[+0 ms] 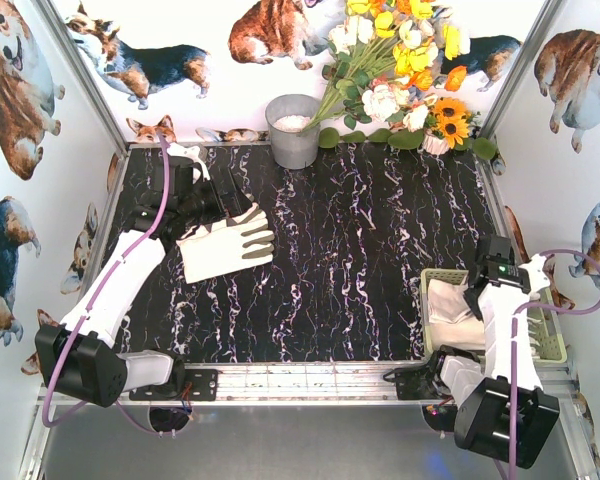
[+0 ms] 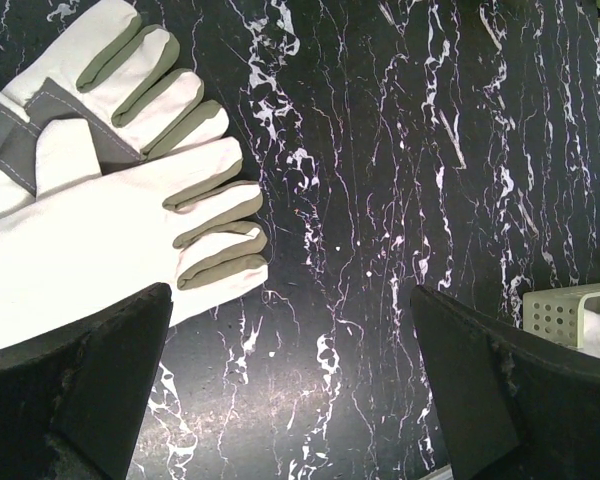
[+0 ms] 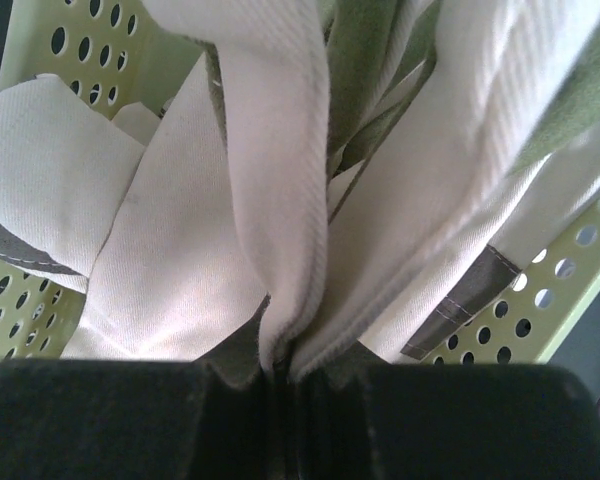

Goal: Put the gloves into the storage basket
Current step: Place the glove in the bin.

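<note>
Two gloves [image 1: 225, 245] lie overlapped on the black marble table at the left; in the left wrist view the nearer glove [image 2: 100, 235] is cream with olive finger edges. My left gripper [image 2: 290, 390] hovers wide open over bare table just right of them, with nothing between its fingers [image 2: 80, 385]. The pale green storage basket [image 1: 438, 277] stands at the right front edge. My right gripper [image 3: 285, 365] is shut on a fold of a glove [image 3: 280, 180] that hangs into the basket [image 3: 40, 60]. More glove fabric [image 3: 50, 170] lies inside it.
A grey metal bucket [image 1: 293, 130] stands at the back centre, with a bunch of artificial flowers [image 1: 400, 70] to its right. Corgi-printed walls close in both sides. The basket corner [image 2: 565, 310] shows at the right of the left wrist view.
</note>
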